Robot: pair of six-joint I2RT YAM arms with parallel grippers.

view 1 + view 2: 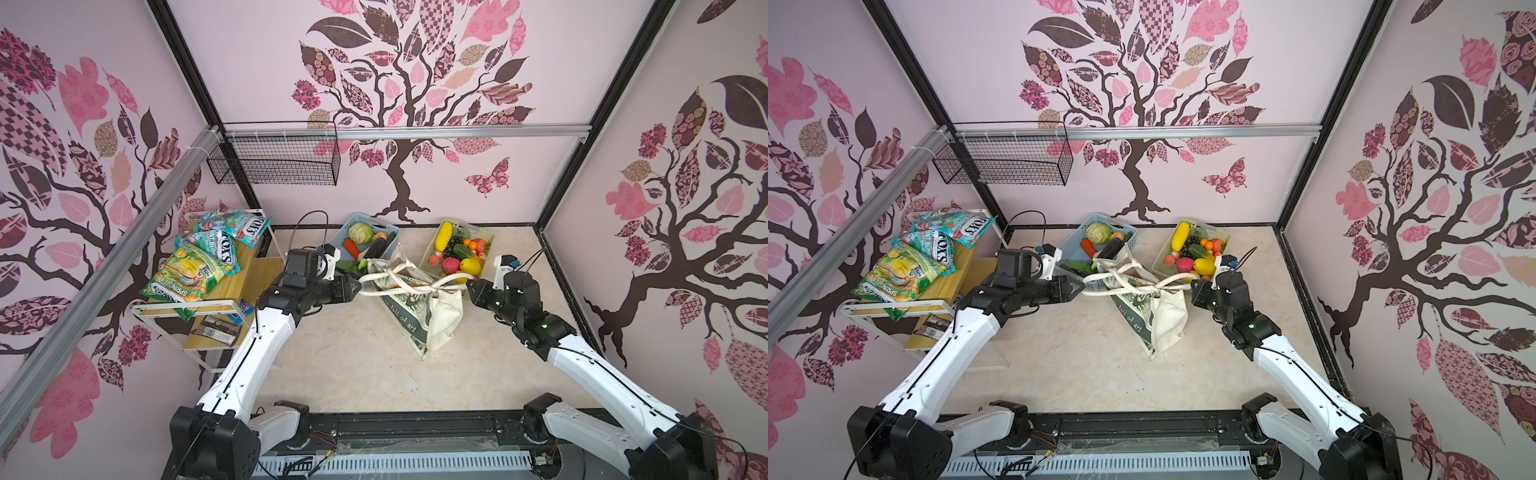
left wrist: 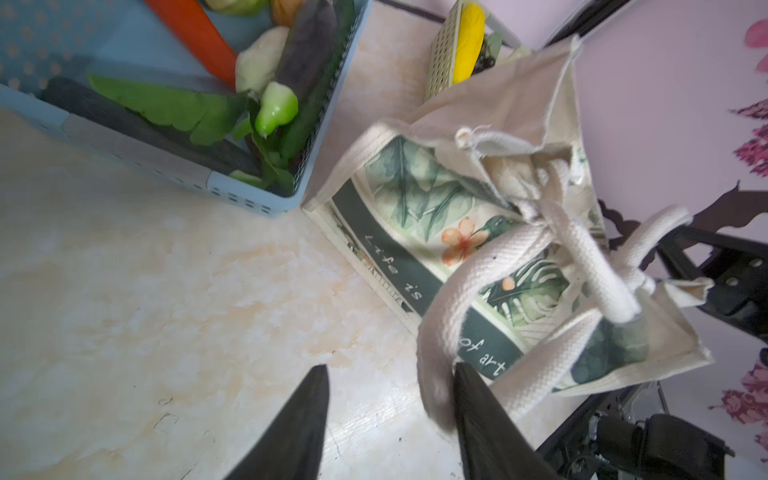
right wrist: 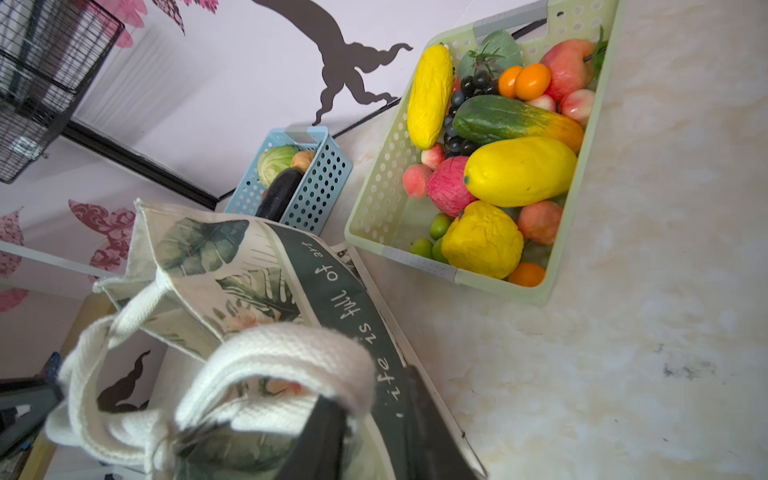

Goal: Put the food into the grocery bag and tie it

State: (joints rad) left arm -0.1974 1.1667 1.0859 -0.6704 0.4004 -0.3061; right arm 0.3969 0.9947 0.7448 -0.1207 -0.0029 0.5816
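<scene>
Top views: grocery bag (image 1: 419, 316) upright, straps (image 1: 399, 283) knotted over its mouth. left gripper (image 1: 356, 286) at strap loop on bag's left, right gripper (image 1: 468, 284) at loop on bag's right. food (image 1: 453, 251) in green basket (image 1: 429, 249) and blue basket (image 1: 344, 232) behind bag.
Left wrist: jaws spread, strap hooked over one finger, bag just beyond.
Right wrist: jaws look parted, strap draped over one finger, bag directly beneath.

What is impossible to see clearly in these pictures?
- Contents of the grocery bag: both top views, knotted straps and folded cloth cover its mouth.
- Right claw, open or shut: right wrist view, a strap drapes over it.
- Dark packets on the shelf: top view, print too small.
</scene>
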